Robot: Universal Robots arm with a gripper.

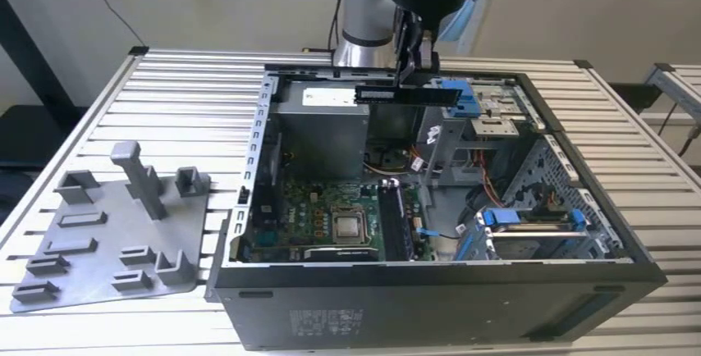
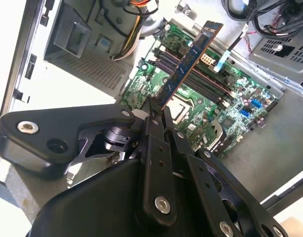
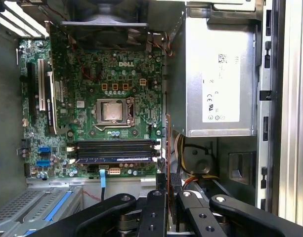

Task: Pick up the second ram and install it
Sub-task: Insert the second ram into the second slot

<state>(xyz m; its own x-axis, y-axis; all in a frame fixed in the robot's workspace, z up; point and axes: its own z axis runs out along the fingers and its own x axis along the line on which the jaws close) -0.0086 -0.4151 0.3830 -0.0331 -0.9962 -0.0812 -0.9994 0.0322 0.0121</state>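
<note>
The second ram [image 1: 408, 93], a thin dark board, hangs level above the rear part of the open computer case [image 1: 438, 278] with my gripper [image 1: 415, 75] shut on its upper edge. In the second wrist view the second ram [image 2: 190, 60] sticks out from between the black fingers [image 2: 152, 129], over the green motherboard [image 2: 242, 116]. In the first wrist view the second ram [image 3: 168, 143] shows edge-on, beside the motherboard's memory slots [image 3: 114, 146] and apart from them. A board [image 3: 116, 159] sits in one of those slots.
A grey plastic fixture plate [image 1: 110, 237] with upright posts lies on the slatted table at the exterior view's left of the case. Inside the case are the power supply [image 3: 218, 79], the processor socket [image 3: 112, 111], blue drive brackets [image 1: 531, 221] and loose cables [image 3: 191, 173].
</note>
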